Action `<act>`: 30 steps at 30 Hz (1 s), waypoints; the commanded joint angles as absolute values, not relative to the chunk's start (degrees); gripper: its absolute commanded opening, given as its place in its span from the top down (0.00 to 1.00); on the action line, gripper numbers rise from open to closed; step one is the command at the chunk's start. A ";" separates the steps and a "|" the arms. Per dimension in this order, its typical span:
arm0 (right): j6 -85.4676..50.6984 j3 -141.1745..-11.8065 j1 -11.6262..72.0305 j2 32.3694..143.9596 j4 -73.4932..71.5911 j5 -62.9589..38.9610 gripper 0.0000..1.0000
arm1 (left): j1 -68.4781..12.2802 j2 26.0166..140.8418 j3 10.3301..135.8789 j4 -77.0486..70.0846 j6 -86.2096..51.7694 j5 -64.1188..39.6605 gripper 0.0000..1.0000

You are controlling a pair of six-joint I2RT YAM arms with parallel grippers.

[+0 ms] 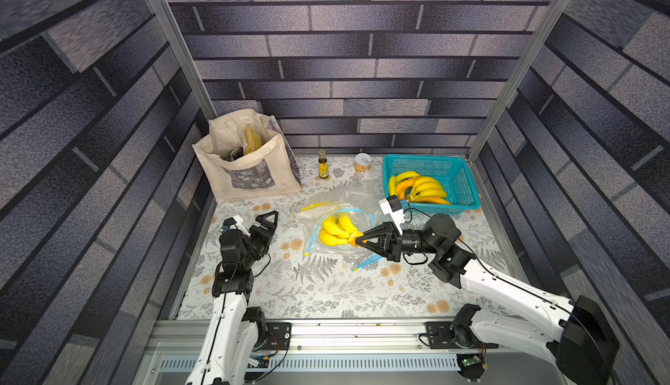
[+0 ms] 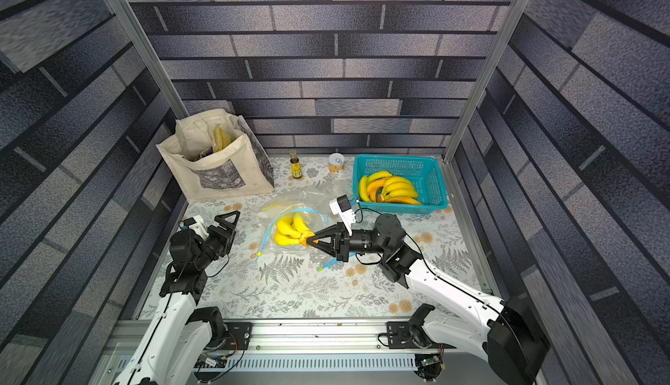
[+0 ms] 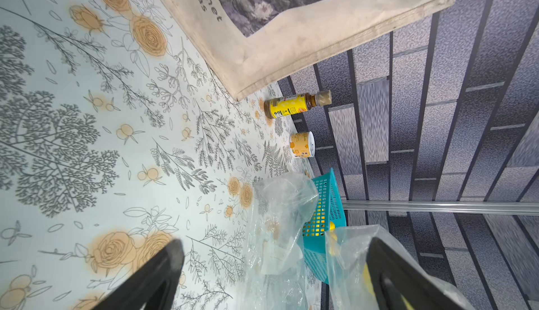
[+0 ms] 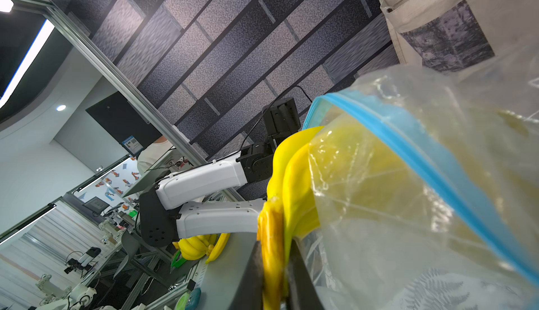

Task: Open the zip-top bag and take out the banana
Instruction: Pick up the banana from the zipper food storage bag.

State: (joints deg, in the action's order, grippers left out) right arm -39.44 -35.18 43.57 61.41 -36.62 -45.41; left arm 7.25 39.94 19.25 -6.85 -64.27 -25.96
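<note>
So, R gripper is clamped on the banana bunch's stem at the bag mouth, fruit lying mostly inside, pointing away twd the empty, wide-open L gripper.

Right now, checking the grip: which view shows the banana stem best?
Right wrist: the banana stem is close up, pinched in the right tool. Both top views show it small; left wrist misses it.

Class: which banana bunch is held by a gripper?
The bunch in the zip-top bag: the right gripper pinches its stem. The other bunch lies in the teal basket.
</note>
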 commanded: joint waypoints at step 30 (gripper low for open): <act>-39.90 -39.22 43.04 71.36 -54.48 -47.28 1.00 | -8.20 44.70 29.30 -7.13 -67.06 -21.38 0.49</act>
